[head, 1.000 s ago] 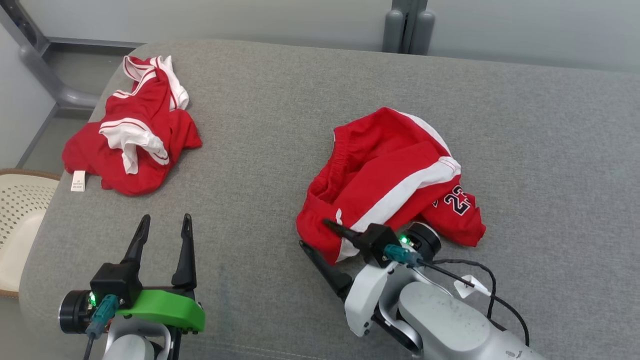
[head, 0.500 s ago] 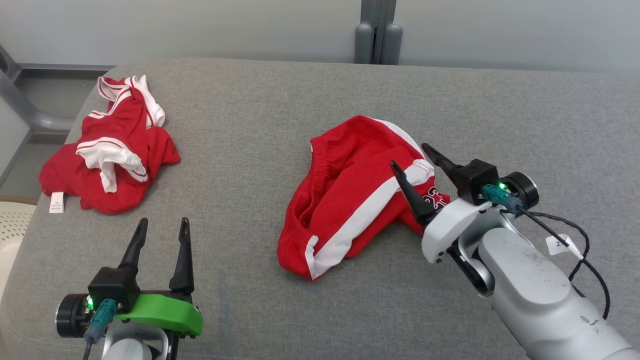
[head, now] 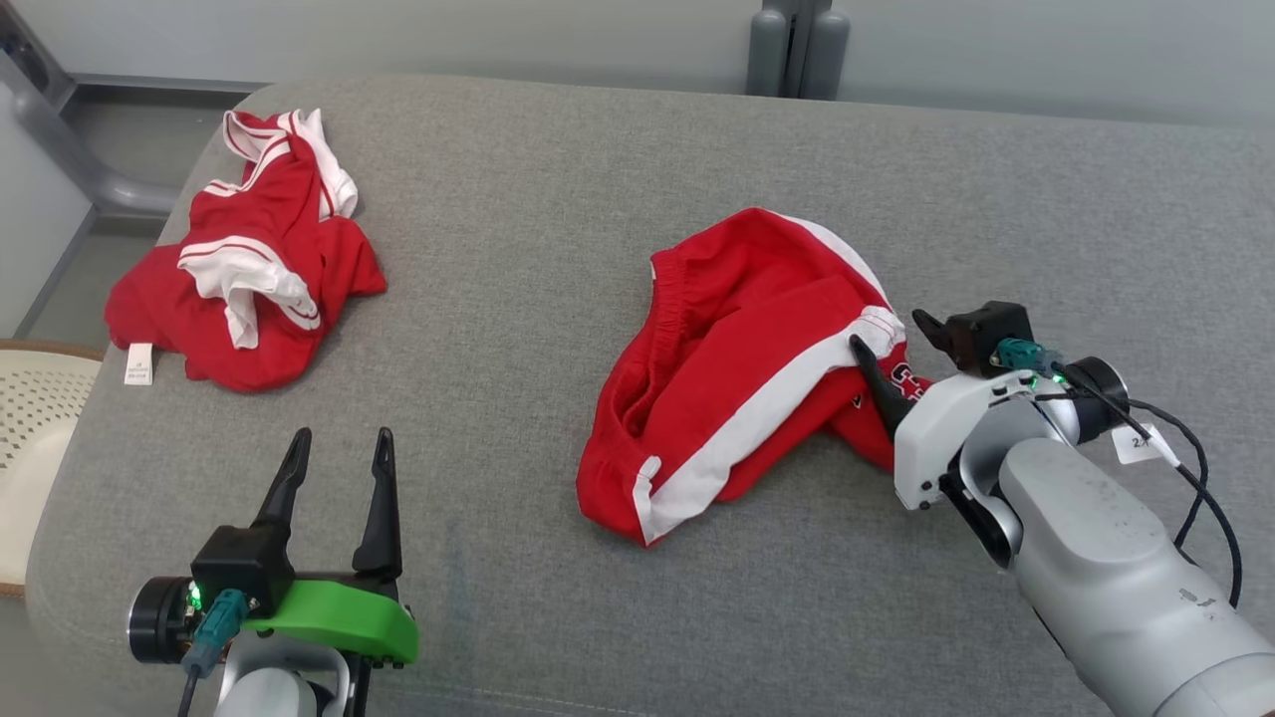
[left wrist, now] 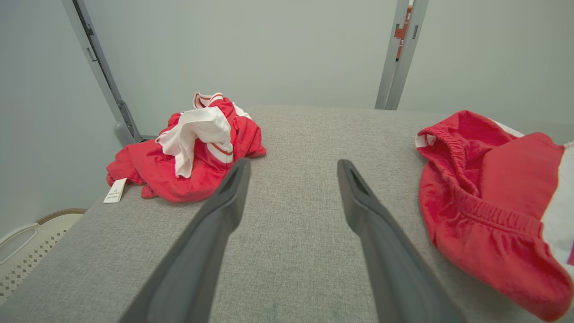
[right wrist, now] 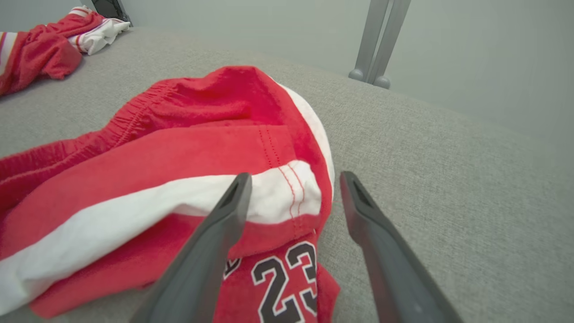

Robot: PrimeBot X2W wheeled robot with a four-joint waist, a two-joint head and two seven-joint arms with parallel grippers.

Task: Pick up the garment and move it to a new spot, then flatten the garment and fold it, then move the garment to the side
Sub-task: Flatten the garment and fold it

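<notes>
Head view | right hand [head: 886,329] spread, partly hiding number [head: 903,378] on shorts [head: 737,349] | left hand [head: 343,434] spread, empty

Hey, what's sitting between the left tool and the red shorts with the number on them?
Nothing: just bare grey fabric surface. The head view shows that open stretch between the left tool and the shorts, and the left wrist view shows the same.

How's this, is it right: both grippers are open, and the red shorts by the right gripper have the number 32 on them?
Not quite. The number on the red shorts reads 23, not 32, as the right wrist view shows plainly. The rest holds: the left gripper and the right gripper are both open, and the shorts lie by the right one.
</notes>
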